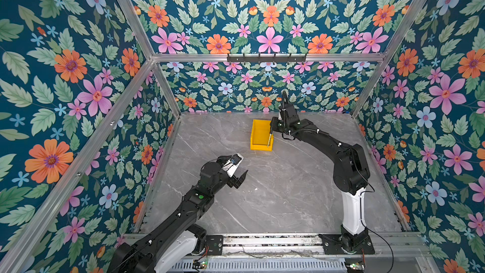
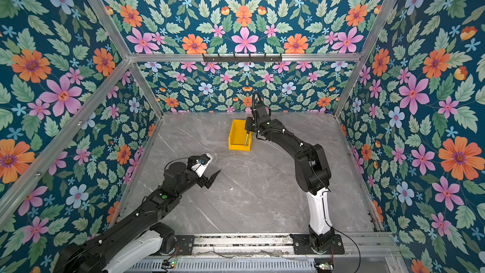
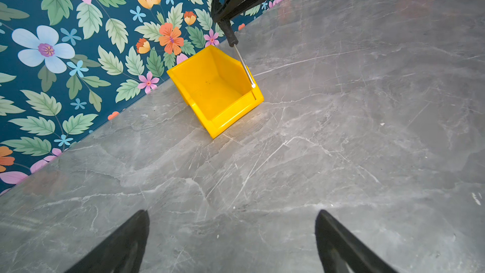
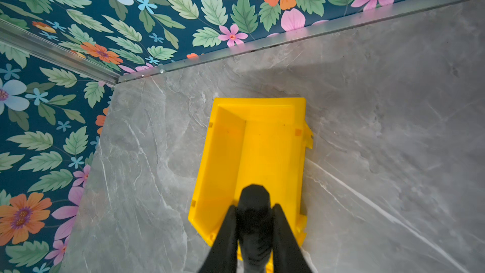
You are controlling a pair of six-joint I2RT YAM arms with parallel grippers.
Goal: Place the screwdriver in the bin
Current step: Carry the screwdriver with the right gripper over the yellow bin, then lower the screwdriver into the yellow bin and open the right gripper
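In the right wrist view the screwdriver [image 4: 254, 219] shows only as a blurred black handle end. Its shaft is hidden behind that, and the right tool's [image 4: 254, 207] fingers [image 4: 225, 237] cover the bin's [image 4: 228, 153] near end. In the left wrist view the picture's edge cuts off the right tool above the bin and the roots of the left tool's [image 3: 232, 212] fingers. In both top views the shaft's tip, at the bin's front corner, is too small to tell whether it touches.

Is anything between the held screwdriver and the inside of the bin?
No separate object. The right gripper holds the screwdriver above the empty bin, but its tip hangs right at the rim of one side wall near the low front, so that wall could catch it.
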